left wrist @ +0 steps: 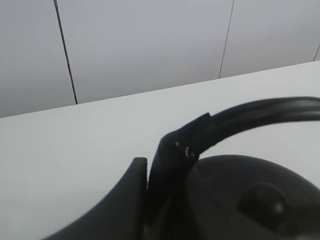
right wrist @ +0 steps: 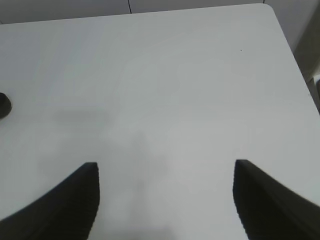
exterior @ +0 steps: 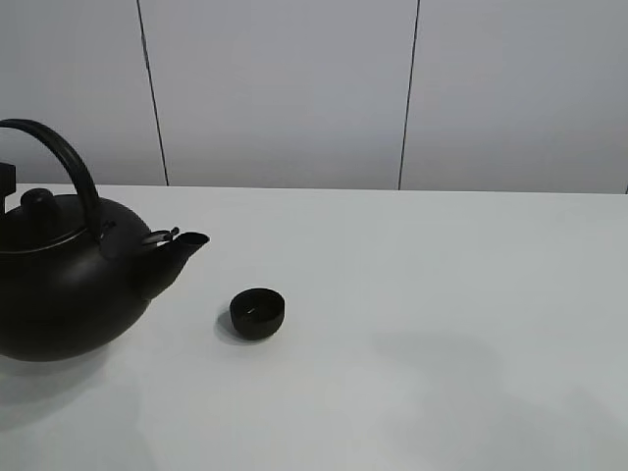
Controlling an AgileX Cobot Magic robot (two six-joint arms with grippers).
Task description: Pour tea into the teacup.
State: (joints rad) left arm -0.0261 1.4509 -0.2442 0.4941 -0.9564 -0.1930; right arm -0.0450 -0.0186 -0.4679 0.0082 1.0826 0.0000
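Observation:
The teacup (exterior: 257, 312), small, round and matte black, stands on the white table just right of and below the kettle's spout (exterior: 186, 243). Its edge also shows in the right wrist view (right wrist: 3, 105). The big black kettle (exterior: 59, 285) is at the far left, spout pointing at the cup. My left gripper (left wrist: 148, 172) is shut on the kettle's arched handle (left wrist: 260, 112), above the lid knob (left wrist: 265, 205). No trickle of tea shows. My right gripper (right wrist: 166, 172) is open and empty over bare table, right of the cup.
The white table (exterior: 442, 324) runs to grey wall panels (exterior: 294, 88) at the back. Its rounded far right corner (right wrist: 267, 7) shows in the right wrist view.

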